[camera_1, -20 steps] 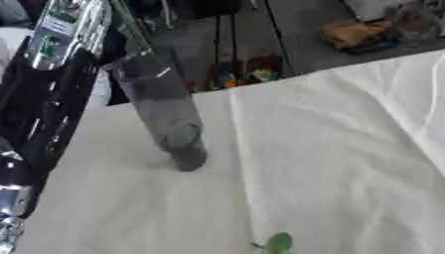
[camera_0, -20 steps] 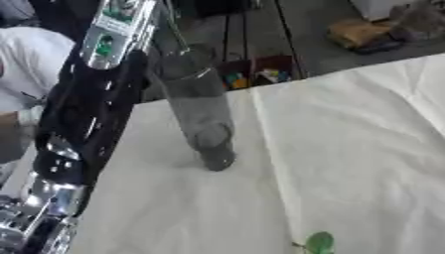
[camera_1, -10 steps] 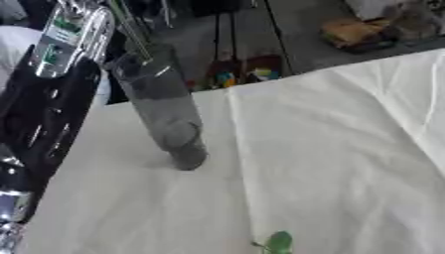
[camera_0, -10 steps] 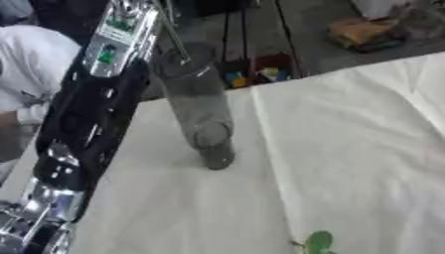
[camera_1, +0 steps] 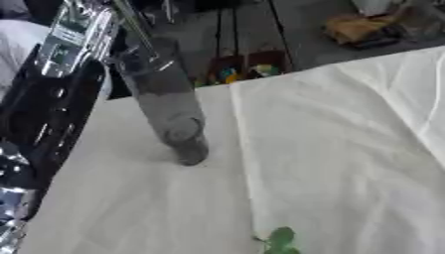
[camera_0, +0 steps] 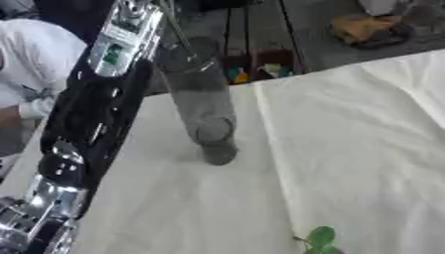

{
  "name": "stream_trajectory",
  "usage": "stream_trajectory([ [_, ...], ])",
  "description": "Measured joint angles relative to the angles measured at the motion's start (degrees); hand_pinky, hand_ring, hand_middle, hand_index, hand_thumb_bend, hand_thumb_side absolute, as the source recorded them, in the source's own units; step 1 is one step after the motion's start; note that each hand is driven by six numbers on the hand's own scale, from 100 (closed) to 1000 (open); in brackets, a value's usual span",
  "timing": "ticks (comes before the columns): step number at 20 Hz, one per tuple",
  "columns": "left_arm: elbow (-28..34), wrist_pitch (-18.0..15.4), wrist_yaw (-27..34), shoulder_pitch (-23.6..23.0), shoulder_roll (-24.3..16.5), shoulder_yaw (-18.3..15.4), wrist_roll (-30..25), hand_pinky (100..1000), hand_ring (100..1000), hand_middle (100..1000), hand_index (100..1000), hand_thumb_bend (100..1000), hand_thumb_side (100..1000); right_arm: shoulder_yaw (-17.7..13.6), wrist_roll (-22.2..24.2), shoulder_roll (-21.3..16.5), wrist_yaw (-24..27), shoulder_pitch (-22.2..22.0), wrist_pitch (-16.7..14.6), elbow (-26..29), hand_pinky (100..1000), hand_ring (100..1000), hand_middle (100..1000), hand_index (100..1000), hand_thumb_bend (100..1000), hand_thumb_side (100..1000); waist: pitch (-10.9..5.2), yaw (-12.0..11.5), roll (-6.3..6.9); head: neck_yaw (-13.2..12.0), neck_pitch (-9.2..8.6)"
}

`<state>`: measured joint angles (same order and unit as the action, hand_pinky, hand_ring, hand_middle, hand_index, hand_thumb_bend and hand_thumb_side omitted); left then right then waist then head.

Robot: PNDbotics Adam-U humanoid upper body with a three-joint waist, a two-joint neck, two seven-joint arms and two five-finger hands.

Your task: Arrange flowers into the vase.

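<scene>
Now your left arm [camera_0: 96, 114] comes in from the near left corner and stretches far up along the left side of the table [camera_0: 347, 149], which is covered with a white cloth. You see the black and silver parts of the arm and a small green label near its far end, but the left hand itself is past the top edge of both views, so you cannot tell if its fingers are spread, pressed together or pinching something. Just beside the arm, on its right, stands the vase [camera_0: 201, 104], a tall clear glass cylinder that looks grey. Its base is on the cloth in the left half of the table, and it appears tilted in the views, with the open mouth toward the far side. A thin stem [camera_1: 132, 22] rises from the mouth of the vase and goes up out of the picture near the far end of the arm; you cannot tell what holds it, and no flower head is visible. At the near edge of the table, well apart from the vase, a small green leaf [camera_0: 320, 237] lies on the cloth. Your right hand shows in neither view.
</scene>
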<state>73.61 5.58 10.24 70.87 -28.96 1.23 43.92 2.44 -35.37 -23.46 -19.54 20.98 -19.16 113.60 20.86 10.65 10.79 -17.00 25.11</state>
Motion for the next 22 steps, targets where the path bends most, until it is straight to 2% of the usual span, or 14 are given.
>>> stream_trajectory([
  [8,0.01,1.86,-0.94,-0.26,-0.02,0.32,-1.59,100,100,100,111,100,777,-0.26,0.00,0.02,0.04,-0.02,0.05,0.00,653,652,499,651,100,989,0.00,-0.14,-0.01,0.13,-0.07],
  [15,0.14,4.61,-3.57,-0.99,-0.62,0.80,-2.76,100,109,100,105,100,840,-0.27,-0.07,0.02,0.06,-0.10,0.17,0.00,652,653,499,652,100,990,-0.01,-0.50,-0.05,0.59,-0.12],
  [19,0.62,5.95,-5.00,-1.49,-1.32,1.39,-4.10,100,167,161,102,100,882,-0.28,-0.07,0.03,0.07,-0.31,0.20,0.00,653,653,499,652,100,991,-0.01,-0.82,-0.05,0.89,-0.28],
  [22,1.40,6.56,-5.33,-1.84,-1.39,1.40,-4.72,100,227,260,101,100,886,-0.28,-0.08,0.04,0.13,-0.31,0.22,0.00,653,653,498,652,100,991,-0.01,-0.84,-0.05,1.01,-0.51],
])
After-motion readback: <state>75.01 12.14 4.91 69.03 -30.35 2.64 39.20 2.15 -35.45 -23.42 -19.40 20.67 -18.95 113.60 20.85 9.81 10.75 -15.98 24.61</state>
